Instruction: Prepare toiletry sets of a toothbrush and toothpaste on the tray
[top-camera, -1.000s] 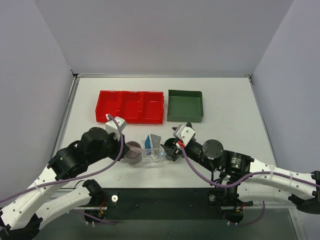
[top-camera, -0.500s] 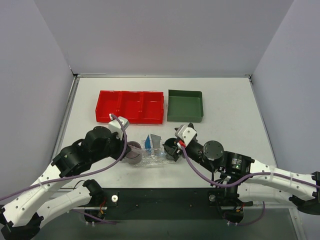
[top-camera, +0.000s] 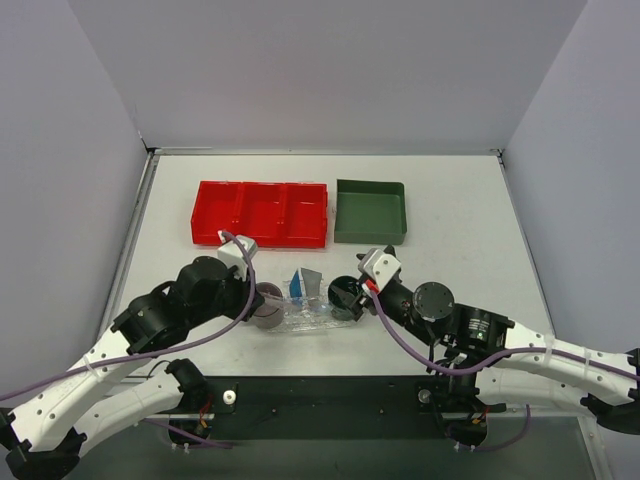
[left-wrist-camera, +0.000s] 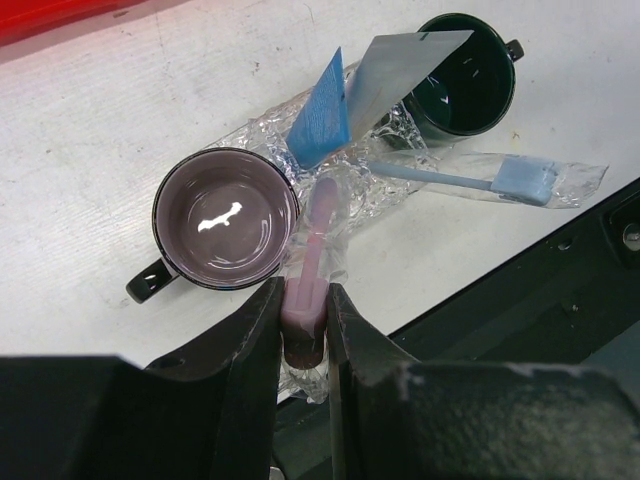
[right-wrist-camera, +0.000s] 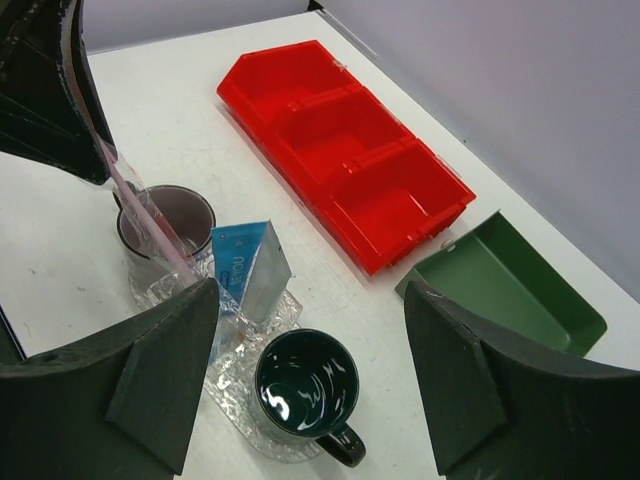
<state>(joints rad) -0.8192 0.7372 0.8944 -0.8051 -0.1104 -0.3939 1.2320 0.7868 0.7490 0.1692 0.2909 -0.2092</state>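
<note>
The left end effector (left-wrist-camera: 303, 295) was closed on the dark pink end of a slim pink wrapped piece (left-wrist-camera: 318, 215). What kind of item it was could not be made out through the clear wrap. The far end of the piece was up in the air past a mauve mug (left-wrist-camera: 225, 225). In the left wrist view the finger bodies filled the lower edge and hid the near desk (left-wrist-camera: 120, 110).

The right end effector (right-wrist-camera: 310, 290) was open, its fingers wide apart and gripping nothing, above a dark green mug (right-wrist-camera: 305, 385). The right finger cut off the near corner of the dark green square bin (right-wrist-camera: 505, 275).

The tray (left-wrist-camera: 375, 200) lay between the 2 mugs, and the right wrist view showed its bumpy plastic under the green mug. A blue and silver folded packet (left-wrist-camera: 340, 95) stood upright on the tray.

The toothbrush (left-wrist-camera: 525, 182) lay in clear wrap, its handle end at the tray edge beside the green mug and its head up in the air. In the top view the arms and glare made it hard to pick out.

The red 3-compartment bin (top-camera: 262, 212) stood at the far side of the desk, just beside the green bin, well apart from the tray.
</note>
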